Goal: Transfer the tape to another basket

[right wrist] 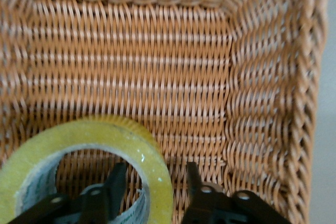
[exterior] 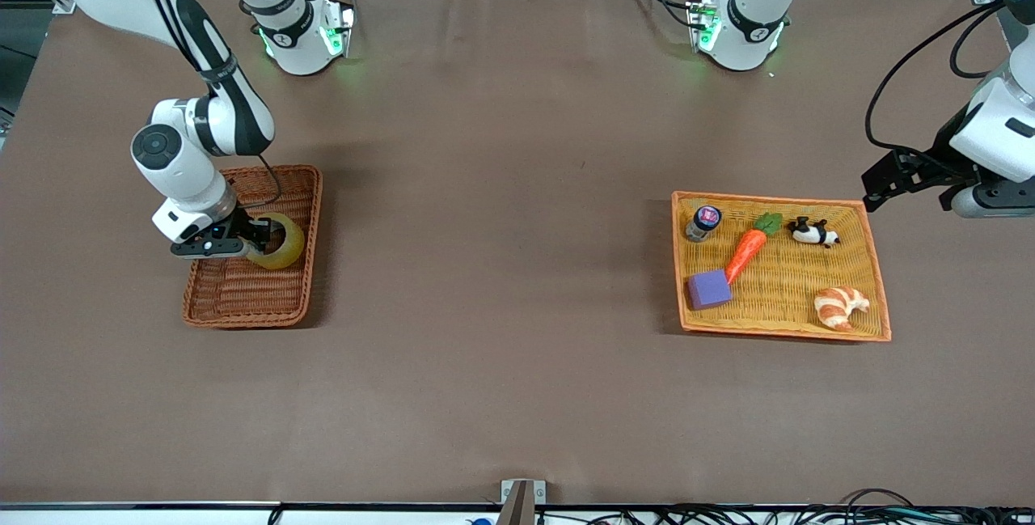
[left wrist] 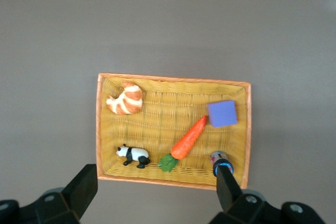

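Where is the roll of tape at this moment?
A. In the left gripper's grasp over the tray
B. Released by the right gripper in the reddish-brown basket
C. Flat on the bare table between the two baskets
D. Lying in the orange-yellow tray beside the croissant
B: the right gripper has one finger inside the ring of the tape and one outside its wall, but has let go of the tape in the reddish-brown basket; the left gripper waits open by the tray.

Yellowish translucent tape (exterior: 279,242), reddish-brown woven basket (exterior: 242,298), orange-yellow woven tray (exterior: 877,282), brown table (exterior: 501,185).
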Robot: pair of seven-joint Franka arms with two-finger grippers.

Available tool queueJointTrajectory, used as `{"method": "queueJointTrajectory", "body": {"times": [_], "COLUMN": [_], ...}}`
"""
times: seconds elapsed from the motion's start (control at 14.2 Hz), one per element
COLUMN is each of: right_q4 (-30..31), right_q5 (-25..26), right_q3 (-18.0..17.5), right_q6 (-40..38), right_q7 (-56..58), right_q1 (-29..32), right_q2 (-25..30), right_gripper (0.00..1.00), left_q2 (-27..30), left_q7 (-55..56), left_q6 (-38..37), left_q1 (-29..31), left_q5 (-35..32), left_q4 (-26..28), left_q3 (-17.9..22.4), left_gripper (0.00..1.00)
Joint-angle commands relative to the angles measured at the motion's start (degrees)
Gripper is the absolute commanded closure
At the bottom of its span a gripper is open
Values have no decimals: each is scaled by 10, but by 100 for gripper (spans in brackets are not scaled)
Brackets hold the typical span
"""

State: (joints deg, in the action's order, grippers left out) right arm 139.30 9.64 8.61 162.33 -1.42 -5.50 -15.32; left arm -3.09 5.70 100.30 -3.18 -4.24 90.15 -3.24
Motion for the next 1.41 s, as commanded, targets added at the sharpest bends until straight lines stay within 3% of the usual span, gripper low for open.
{"method": "queueJointTrajectory", "body": {"times": [0.0,0.14,0.35,0.49,0.63,0.85,1.06,1.34], "right_q4": [-3,-87,-295,-354,-410,-476,-498,-494], "right_q5": [-10,-8,-11,-12,-43,-80,-82,-82], "right_q3": [1,13,9,-1,-39,-47,-47,-57], "right_q6": [-49,-175,-464,-520,-602,-680,-741,-747], "right_q7": [8,12,2,-5,-46,-78,-103,-99], "right_q1": [-1,0,13,22,57,54,38,40], "right_q2": [85,115,114,116,123,139,168,180], "right_gripper": [0,0,0,0,0,0,0,0], "left_q2": [-2,-2,-2,-2,-2,-3,-5,-7], "left_q7": [-2,-1,-1,-2,-7,-7,-10,-9], "left_q6": [0,0,0,0,0,-4,-3,-2], "left_q1": [-2,-1,1,1,4,24,27,26], "left_q5": [-15,-13,-7,-7,10,29,30,30], "left_q4": [-9,-9,-9,-9,-9,-9,-10,-12], "left_q3": [-1,-1,0,0,2,2,2,2], "left_gripper": [0,0,0,0,0,0,0,0]}}
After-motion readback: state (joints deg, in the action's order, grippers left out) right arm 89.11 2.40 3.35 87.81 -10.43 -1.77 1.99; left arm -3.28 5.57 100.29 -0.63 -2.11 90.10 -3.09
